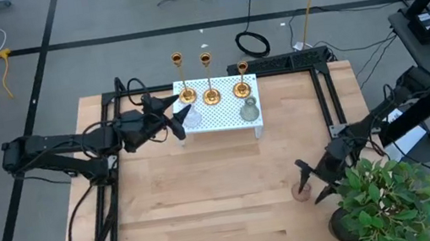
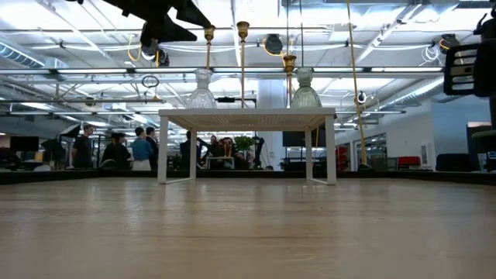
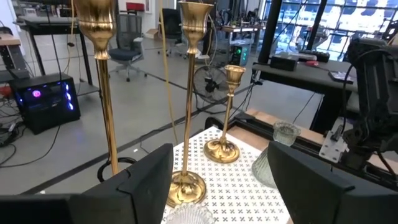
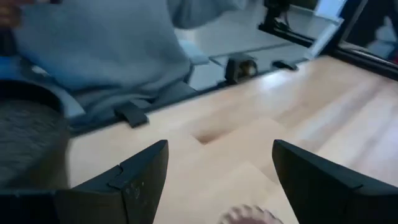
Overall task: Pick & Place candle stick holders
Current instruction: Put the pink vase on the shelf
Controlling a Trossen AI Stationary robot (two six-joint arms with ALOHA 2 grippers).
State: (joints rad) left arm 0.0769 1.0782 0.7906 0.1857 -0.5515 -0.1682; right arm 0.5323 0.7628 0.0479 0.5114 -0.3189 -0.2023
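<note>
Three gold candlesticks stand by their round bases on a small white perforated table (image 1: 223, 117) at the far middle: the left one (image 1: 183, 81), the middle one (image 1: 208, 79) and the right one (image 1: 241, 80). My left gripper (image 1: 172, 116) is open and raised just left of the left candlestick, touching nothing. Its wrist view shows the left (image 3: 102, 74), middle (image 3: 189, 93) and right (image 3: 227, 112) candlesticks ahead of the open fingers. My right gripper (image 1: 314, 183) is open and empty over the table's near right part.
Two clear glass holders (image 1: 191, 117) (image 1: 250, 112) stand on the white table in front of the candlesticks. A potted green plant (image 1: 385, 198) stands at the near right corner, close to my right gripper. A small pinkish round thing (image 1: 301, 190) lies beside that gripper.
</note>
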